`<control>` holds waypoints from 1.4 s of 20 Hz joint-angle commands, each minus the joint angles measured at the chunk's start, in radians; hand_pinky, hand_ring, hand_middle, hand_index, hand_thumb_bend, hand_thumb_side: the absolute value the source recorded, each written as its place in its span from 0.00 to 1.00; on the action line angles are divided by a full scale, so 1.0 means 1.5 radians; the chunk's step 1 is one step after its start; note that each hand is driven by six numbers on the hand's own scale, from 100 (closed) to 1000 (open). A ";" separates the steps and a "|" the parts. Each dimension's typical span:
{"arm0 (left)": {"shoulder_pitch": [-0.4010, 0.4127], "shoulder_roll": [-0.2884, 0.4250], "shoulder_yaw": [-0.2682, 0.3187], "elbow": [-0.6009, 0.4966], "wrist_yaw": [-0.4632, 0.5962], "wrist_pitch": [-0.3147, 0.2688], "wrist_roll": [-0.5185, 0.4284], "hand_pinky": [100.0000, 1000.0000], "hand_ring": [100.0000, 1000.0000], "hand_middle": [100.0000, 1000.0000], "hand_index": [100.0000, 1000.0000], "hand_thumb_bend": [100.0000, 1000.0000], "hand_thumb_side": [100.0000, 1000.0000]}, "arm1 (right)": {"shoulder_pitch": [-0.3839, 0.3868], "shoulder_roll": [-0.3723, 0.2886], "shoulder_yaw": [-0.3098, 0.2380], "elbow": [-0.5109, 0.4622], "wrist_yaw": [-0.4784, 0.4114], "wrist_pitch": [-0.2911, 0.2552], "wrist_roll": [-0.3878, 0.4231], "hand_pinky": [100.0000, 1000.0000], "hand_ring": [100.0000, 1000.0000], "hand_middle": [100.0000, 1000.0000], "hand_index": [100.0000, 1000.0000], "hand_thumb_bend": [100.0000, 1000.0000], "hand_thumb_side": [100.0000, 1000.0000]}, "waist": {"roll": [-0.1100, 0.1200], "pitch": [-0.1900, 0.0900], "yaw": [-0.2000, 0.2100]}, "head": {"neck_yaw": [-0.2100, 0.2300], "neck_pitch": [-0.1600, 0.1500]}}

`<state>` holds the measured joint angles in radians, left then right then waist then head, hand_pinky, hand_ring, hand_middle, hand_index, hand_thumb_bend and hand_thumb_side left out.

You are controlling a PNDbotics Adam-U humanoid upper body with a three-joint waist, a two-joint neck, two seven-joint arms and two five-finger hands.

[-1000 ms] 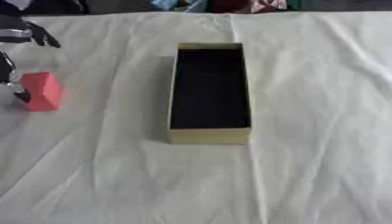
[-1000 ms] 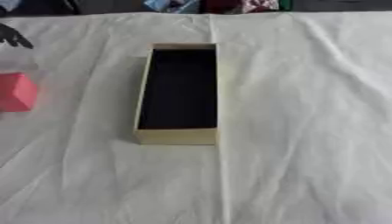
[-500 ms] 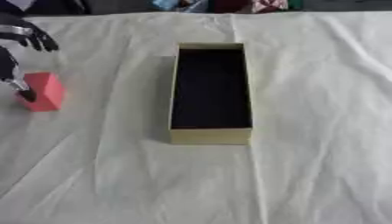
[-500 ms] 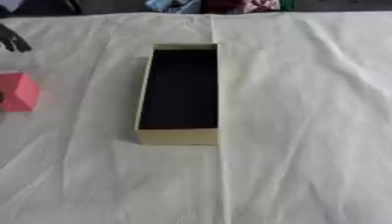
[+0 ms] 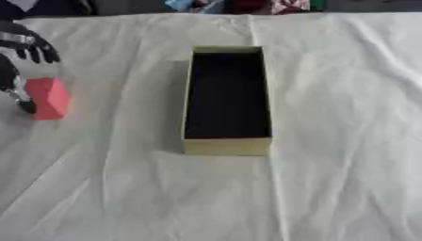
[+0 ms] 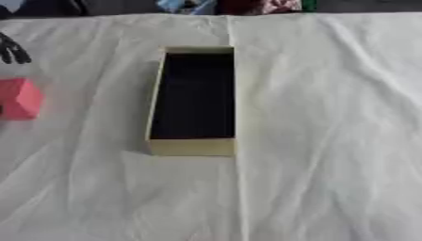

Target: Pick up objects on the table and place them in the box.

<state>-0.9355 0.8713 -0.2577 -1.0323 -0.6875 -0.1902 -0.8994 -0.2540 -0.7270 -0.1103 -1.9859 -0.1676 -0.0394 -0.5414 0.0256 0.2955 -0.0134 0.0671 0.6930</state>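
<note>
Box: one long tan box (image 5: pixel 226 146) with a dark inside, open-topped, lying mid-table on the white cloth (image 5: pixel 329 188), nothing in it.
Block: one red block (image 5: pixel 47 98) on the cloth, well left of the box.
Left hand: one black hand (image 5: pixel 18 47) at the left edge, fingers curled downward above the block, thumb tip touching the block's left side; whether it has hold I cannot tell.
Right hand: in neither view.
</note>
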 commanded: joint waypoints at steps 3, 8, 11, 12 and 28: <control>-0.003 0.013 0.007 -0.003 -0.006 0.006 -0.005 0.78 0.79 0.79 0.86 0.89 0.11 | -0.003 -0.013 -0.009 -0.009 0.003 -0.001 -0.002 0.86 0.81 0.81 0.82 0.00 0.47 | 0.004 -0.018 -0.003 | 0.003 -0.003; 0.004 0.008 0.007 -0.001 -0.007 0.022 -0.005 0.76 0.78 0.78 0.85 0.87 0.10 | -0.003 -0.010 -0.010 -0.009 0.003 -0.002 -0.004 0.86 0.81 0.81 0.82 0.00 0.46 | 0.002 -0.015 -0.007 | 0.005 -0.005; 0.007 0.006 0.008 0.001 -0.009 0.029 -0.005 0.75 0.76 0.77 0.83 0.82 0.08 | -0.003 -0.009 -0.011 -0.009 0.004 -0.002 -0.005 0.86 0.81 0.81 0.82 0.00 0.46 | 0.002 -0.013 -0.010 | 0.007 -0.006; 0.007 0.006 0.008 0.001 -0.011 0.032 -0.005 0.74 0.75 0.76 0.82 0.79 0.08 | -0.003 -0.009 -0.011 -0.009 0.004 -0.002 -0.005 0.86 0.81 0.81 0.82 0.00 0.46 | 0.002 -0.013 -0.011 | 0.007 -0.005; 0.014 0.005 0.007 0.010 -0.050 0.048 -0.005 0.67 0.70 0.73 0.78 0.71 0.00 | -0.004 -0.007 -0.012 -0.009 0.004 -0.005 -0.005 0.86 0.81 0.81 0.82 0.00 0.46 | 0.001 -0.011 -0.019 | 0.012 -0.012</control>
<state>-0.9038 0.8531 -0.2543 -1.0147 -0.7576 -0.1149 -0.9064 -0.2540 -0.7172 -0.1142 -1.9859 -0.1669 -0.0441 -0.5470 0.0256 0.2963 -0.0414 0.0808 0.6837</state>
